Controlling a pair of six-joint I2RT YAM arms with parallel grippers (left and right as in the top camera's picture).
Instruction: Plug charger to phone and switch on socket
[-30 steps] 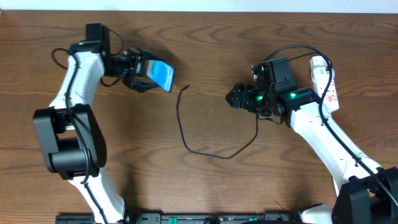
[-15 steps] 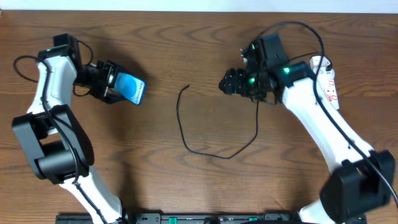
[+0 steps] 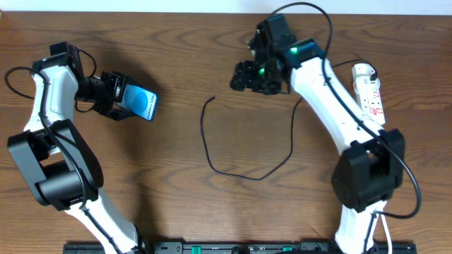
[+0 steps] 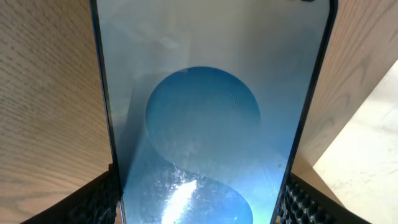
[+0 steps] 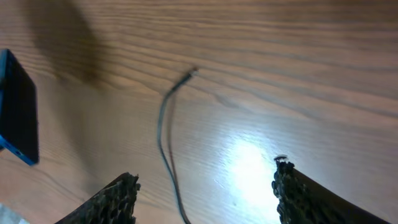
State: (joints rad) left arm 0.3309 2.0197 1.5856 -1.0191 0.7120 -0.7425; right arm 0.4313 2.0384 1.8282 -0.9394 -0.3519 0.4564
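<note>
Black charger (image 3: 205, 141) lies ungrasped: left hand (image 3: 128, 99) grips the phone (image 3: 145, 106), and the open, empty right hand (image 3: 244, 76) must next take the phone.

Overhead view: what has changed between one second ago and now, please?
The left fingers, gripping the phone throughout, carried it toward the picture's left edge. The right fingers, open and empty, moved up and to the left in the picture. Nothing was taken hold of or let go. The charger and the socket stayed where they were.
</note>
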